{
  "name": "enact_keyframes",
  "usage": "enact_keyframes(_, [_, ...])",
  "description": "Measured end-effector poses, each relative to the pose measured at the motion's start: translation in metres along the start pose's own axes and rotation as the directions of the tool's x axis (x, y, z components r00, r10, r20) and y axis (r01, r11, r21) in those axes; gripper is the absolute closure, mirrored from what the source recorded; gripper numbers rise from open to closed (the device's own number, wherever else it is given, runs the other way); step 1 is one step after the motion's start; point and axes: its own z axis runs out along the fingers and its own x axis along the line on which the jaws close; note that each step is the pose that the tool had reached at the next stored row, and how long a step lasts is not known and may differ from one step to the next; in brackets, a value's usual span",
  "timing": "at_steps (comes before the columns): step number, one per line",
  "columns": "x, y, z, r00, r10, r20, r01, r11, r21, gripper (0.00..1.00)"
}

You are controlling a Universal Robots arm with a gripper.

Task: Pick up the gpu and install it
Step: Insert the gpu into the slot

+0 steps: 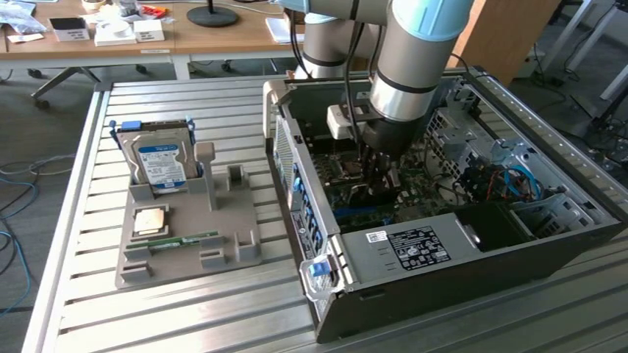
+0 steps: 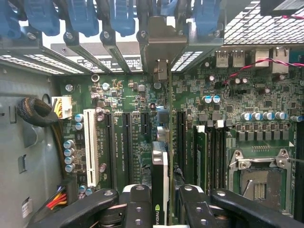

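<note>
One thin black gpu card, edge-on and partly hidden between two black fingers, sits clenched in the claw over the green motherboard.

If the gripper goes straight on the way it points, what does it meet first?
Shut on the gpu, the gripper would likely press the card's edge into the motherboard among its expansion slots first; gap unclear.

the arm points steeply down, its gripper seemingly clamped narrowly on the gpu.
</note>
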Motion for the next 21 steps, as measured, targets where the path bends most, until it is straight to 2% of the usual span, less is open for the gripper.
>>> enact_keyframes(17, [0.0000, -0.0003, -0.0005, 1.0000, 0.005, -0.0003, -0.005, 1.0000, 0.0001, 0.73])
enact_keyframes(21, [0.0000, 0.0009, -0.0005, 1.0000, 0.005, -0.0038, -0.005, 1.0000, 0.0003, 0.73])
